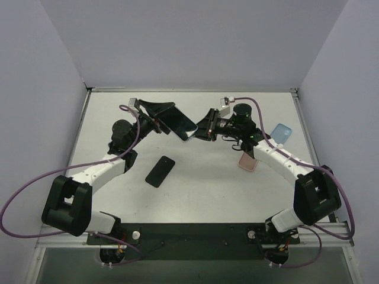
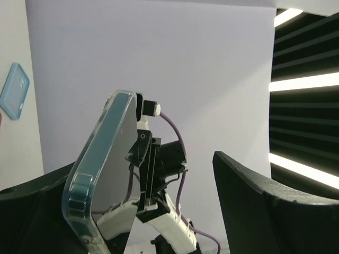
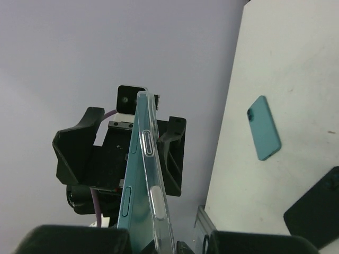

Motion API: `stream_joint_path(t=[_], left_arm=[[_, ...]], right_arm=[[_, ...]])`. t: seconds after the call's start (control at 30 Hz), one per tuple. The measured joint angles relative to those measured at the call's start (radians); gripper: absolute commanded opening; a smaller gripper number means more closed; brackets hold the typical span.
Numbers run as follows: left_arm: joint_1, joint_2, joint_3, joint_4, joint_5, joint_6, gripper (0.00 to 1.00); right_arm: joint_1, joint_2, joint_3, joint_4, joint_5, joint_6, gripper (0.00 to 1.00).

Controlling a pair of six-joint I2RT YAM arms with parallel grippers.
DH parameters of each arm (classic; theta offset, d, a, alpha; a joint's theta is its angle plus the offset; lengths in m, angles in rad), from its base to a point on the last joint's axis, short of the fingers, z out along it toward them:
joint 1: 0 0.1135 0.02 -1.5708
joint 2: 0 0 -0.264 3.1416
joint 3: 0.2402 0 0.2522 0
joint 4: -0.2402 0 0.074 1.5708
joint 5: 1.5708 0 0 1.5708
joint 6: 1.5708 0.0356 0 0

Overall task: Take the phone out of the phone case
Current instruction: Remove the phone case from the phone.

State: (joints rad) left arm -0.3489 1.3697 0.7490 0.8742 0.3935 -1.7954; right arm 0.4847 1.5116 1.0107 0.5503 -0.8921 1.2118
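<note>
The phone (image 1: 180,123), in a clear case with teal edges, is held in the air between my two grippers. My right gripper (image 1: 201,131) is shut on its near end. In the right wrist view the phone (image 3: 139,180) stands edge-on between my fingers (image 3: 74,241), and the clear case (image 3: 154,185) sits a little off its teal side. My left gripper (image 1: 161,110) is open around the far end. In the left wrist view the phone (image 2: 100,169) leans by one finger (image 2: 32,211), and the other finger (image 2: 254,206) is well apart from it.
A black phone (image 1: 160,171) lies flat on the table left of centre. A light blue case (image 1: 282,132) and a pink one (image 1: 247,161) lie at the right, near the right arm. A teal phone-shaped thing (image 3: 264,128) lies on the table in the right wrist view.
</note>
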Motion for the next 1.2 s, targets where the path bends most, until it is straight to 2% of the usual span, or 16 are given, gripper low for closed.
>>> stream_joint_path(t=[0.27,0.57,0.7,0.8,0.9,1.0,1.2], left_arm=[[-0.037,0.101,-0.034,0.115,0.101,-0.005,0.91],[-0.071,0.206,-0.102,0.196,0.137,-0.018,0.93],[-0.070,0.206,-0.136,0.218,0.150,-0.009,0.94],[-0.070,0.200,-0.135,0.140,0.162,0.044,0.95],[-0.070,0.200,-0.134,0.019,0.163,0.107,0.95],[-0.070,0.200,-0.134,-0.063,0.162,0.154,0.95],[-0.071,0.203,-0.135,-0.142,0.166,0.238,0.95]], right_arm=[[-0.117,-0.158,-0.041,-0.302,0.026,-0.175,0.00],[-0.158,-0.184,-0.014,-0.555,0.148,-0.344,0.00],[-0.133,-0.183,0.022,-0.732,0.472,-0.486,0.00],[-0.023,-0.166,0.042,-0.834,0.748,-0.587,0.00],[0.111,-0.114,0.060,-0.869,0.946,-0.666,0.00],[0.192,-0.057,0.042,-0.847,1.048,-0.716,0.00],[0.236,-0.038,-0.111,-0.759,1.138,-0.753,0.00]])
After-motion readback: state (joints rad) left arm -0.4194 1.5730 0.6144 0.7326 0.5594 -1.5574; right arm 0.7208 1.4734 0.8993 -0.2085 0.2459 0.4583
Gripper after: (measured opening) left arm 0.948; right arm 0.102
